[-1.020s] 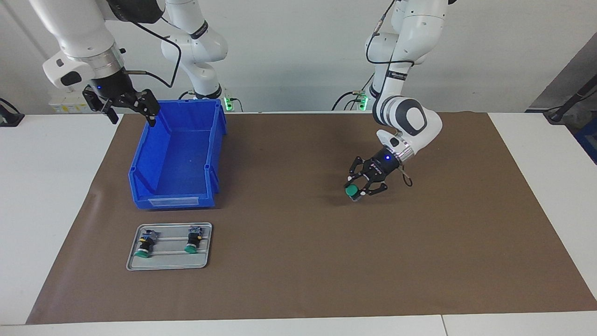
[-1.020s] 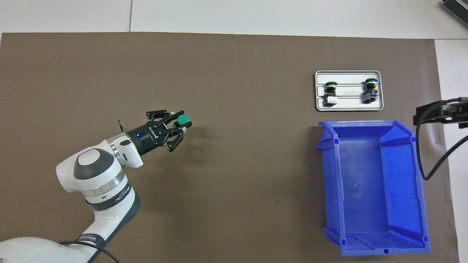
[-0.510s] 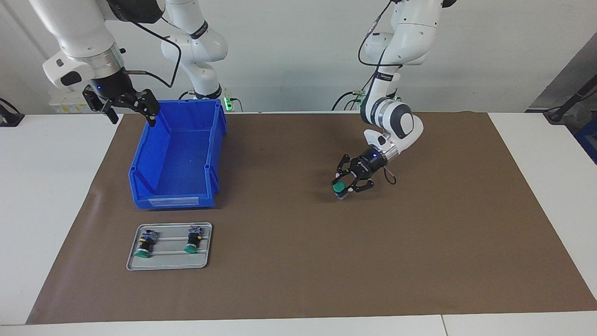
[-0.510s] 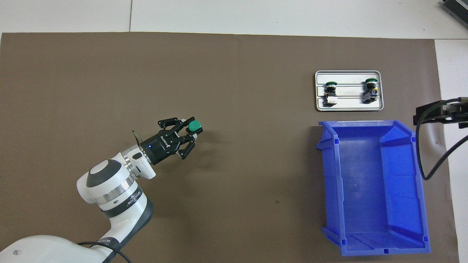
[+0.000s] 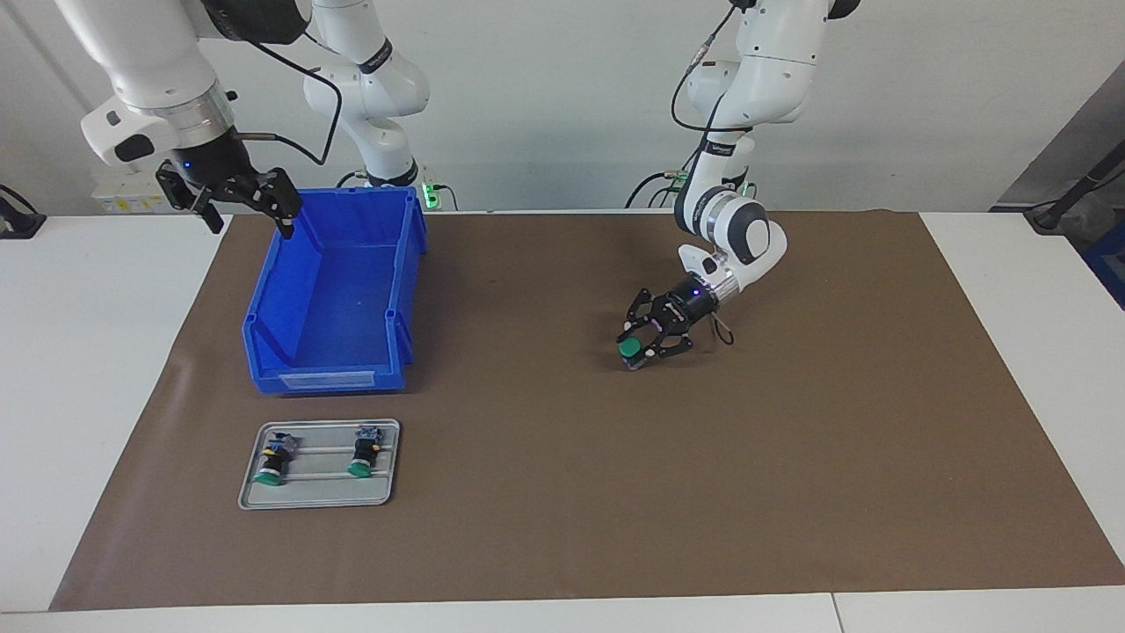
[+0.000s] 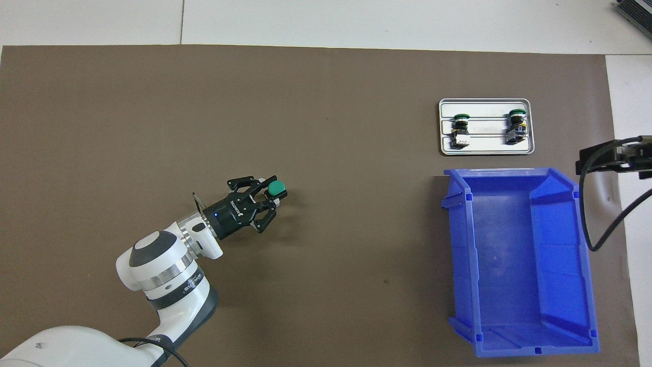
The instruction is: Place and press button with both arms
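Observation:
My left gripper [image 5: 636, 348] is shut on a button [image 5: 629, 349] with a round green cap, tilted and low over the middle of the brown mat [image 5: 791, 457]. From overhead the green cap of this button [image 6: 276, 188] shows at the tip of the left gripper [image 6: 273, 195]. I cannot tell whether it touches the mat. My right gripper [image 5: 249, 214] waits open in the air above the corner of the blue bin [image 5: 325, 380] at the right arm's end of the table, holding nothing.
A metal tray [image 5: 316, 495] lies farther from the robots than the bin and carries two more green-capped buttons [image 5: 269, 463] [image 5: 360, 454]. Overhead, the tray [image 6: 486, 104] sits just past the bin [image 6: 514, 285]. White table borders the mat.
The left gripper has carried the button toward the right arm's end of the table and a little nearer to the robots. The right arm has stayed still.

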You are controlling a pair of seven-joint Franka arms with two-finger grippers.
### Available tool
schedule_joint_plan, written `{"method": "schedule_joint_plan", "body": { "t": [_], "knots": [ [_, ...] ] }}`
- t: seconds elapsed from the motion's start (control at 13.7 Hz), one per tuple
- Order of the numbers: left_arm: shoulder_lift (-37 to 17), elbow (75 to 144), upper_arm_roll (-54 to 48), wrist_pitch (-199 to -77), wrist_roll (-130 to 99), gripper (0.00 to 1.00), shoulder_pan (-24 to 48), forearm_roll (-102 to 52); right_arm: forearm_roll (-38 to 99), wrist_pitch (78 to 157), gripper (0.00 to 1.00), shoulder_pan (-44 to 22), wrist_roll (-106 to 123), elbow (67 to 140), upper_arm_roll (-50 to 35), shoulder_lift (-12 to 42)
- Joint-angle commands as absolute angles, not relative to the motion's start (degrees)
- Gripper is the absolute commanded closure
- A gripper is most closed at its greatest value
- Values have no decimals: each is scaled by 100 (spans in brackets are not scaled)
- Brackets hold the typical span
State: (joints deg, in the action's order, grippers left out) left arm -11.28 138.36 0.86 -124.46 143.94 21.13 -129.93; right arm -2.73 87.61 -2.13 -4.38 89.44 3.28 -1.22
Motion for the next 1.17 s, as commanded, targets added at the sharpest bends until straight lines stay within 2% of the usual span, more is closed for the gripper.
{"method": "schedule_joint_plan", "body": {
  "t": [0.0,0.15,0.58,0.95,1.09],
  "knots": [
    [-941,14089,132,-12296,14537,50,2118,-13131,-132,8692,0,-158,-281,8974,308,-167],
    [-932,14089,141,-12287,14502,26,2083,-13131,-132,8692,0,-158,-281,8974,308,-167],
    [-652,14010,193,-12523,13889,24,1881,-12579,-132,8692,0,-158,-281,8965,308,-167],
    [-203,13966,193,-12892,12949,25,1591,-11235,-132,8692,0,-158,-281,8974,308,-167],
    [-193,13669,193,-13069,12326,26,1512,-10324,-132,8692,0,-158,-281,8974,308,-167]
  ]
}}
